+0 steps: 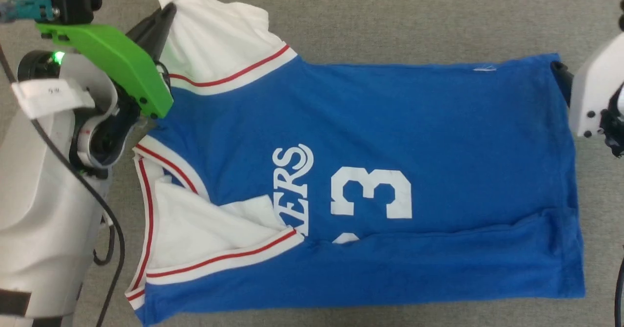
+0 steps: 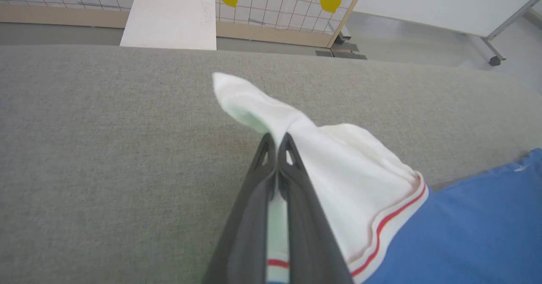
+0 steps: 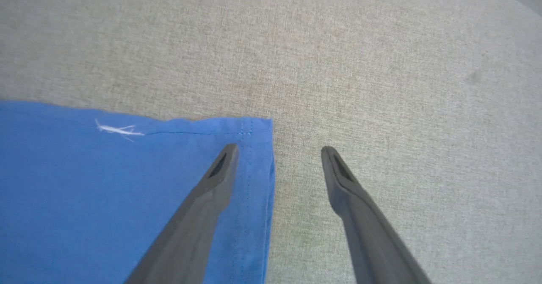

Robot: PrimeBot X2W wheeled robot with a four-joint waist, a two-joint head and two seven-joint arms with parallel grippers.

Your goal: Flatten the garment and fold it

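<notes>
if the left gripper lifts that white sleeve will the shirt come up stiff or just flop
Probably floppy: the sleeve sags and creases around the shut left gripper. Likely light too, since the shirt looks thin and lies flat with small wrinkles. It may drag rather than slide on the grey fabric surface.

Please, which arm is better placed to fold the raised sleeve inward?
Probably left: the left gripper is shut on the garment's sleeve; the right gripper is open at the hem corner.
</notes>
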